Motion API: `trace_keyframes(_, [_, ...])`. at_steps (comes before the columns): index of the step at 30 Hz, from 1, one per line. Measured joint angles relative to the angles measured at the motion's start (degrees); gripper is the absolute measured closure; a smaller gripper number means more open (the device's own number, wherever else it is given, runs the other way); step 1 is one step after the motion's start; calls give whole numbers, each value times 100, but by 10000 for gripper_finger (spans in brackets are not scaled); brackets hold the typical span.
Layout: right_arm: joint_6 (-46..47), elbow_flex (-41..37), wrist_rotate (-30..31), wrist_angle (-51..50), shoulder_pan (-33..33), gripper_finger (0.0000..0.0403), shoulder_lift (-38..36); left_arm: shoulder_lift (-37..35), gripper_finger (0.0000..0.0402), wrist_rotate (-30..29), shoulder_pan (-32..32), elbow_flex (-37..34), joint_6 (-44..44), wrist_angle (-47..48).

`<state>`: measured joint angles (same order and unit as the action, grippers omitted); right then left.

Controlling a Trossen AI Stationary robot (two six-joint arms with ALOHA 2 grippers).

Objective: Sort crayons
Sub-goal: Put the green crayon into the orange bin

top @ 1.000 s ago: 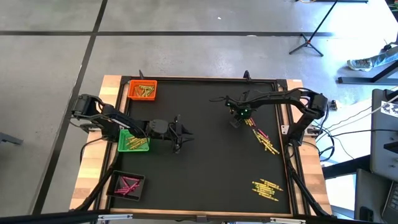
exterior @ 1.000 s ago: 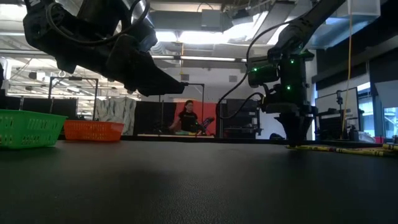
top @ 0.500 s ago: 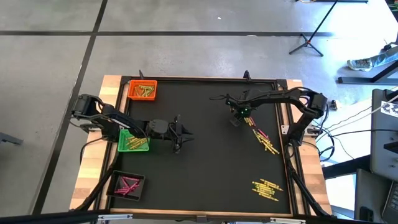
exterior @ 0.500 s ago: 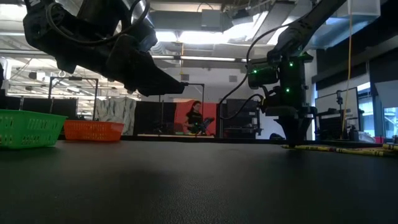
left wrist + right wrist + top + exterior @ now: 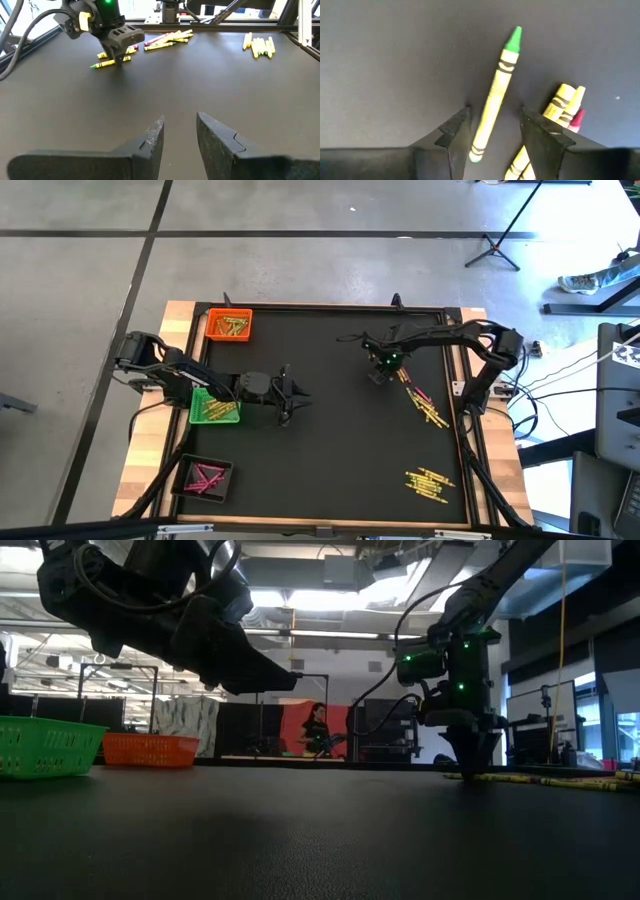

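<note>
Left gripper [image 5: 284, 397] idle, jaws parted and empty, hovering mid-surface; at 2 o'clock, right gripper [image 5: 492, 125] down on black surface [image 5: 330, 460], jaws open astride green-tipped yellow crayon [image 5: 495, 95], ungripped, beside the crayons [image 5: 422, 404].

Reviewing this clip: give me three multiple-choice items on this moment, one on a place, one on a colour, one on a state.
1. Where is the right claw?
A. over the black tray
B. down at the end of the crayon line
C. raised off the table

2. What colour is the tip of the crayon between its fingers?
A. green
B. pink
C. orange

3. How do the right claw's fingers stand?
A. clamped shut
B. apart, straddling the crayon
C. out of view

Answers: 1 B, high view shows it there. 2 A, wrist view shows a green tip. 3 B, gaps show on both sides.
</note>
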<state>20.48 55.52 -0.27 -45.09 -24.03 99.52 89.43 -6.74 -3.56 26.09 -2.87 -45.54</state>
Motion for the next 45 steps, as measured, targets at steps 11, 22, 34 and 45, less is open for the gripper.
trace_keyframes(11, [-172,3,-195,139,2,288,73,0,302,0,-28,2,0,-17])
trace_keyframes(22, [-921,-6,0,354,239,387,10,-1,302,-1,-28,1,0,-20])
trace_keyframes(34, [-1587,-527,473,3065,1843,383,-559,35,302,-391,-89,2,85,-57])
trace_keyframes(45, [-2082,-1721,501,7785,2632,385,-451,76,302,-451,-113,7,-288,-272])
